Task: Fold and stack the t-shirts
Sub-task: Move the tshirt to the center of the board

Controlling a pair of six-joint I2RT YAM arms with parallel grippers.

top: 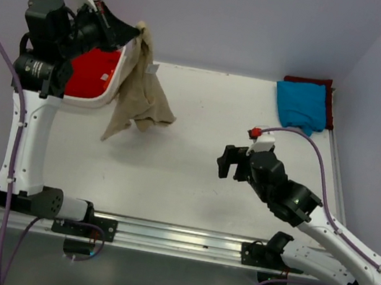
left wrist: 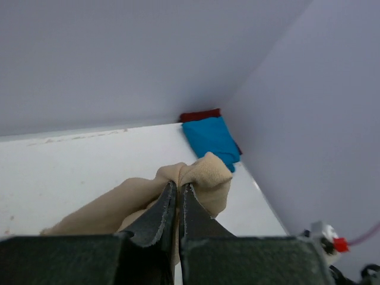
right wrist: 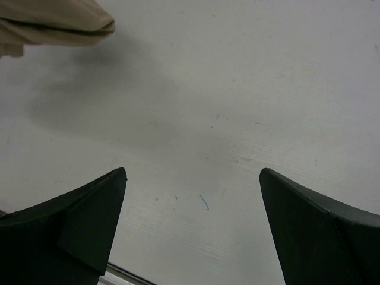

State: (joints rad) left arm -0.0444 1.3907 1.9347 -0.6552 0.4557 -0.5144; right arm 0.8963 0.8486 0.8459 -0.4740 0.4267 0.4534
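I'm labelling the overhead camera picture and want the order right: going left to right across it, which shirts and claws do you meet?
red t-shirt → tan t-shirt → right claw → blue t-shirt

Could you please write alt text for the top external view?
The left tool holds a tan t-shirt dangling beside a white basket containing a red t-shirt. The right tool hovers open above the table; a folded blue t-shirt lies on a maroon t-shirt at the far right corner.
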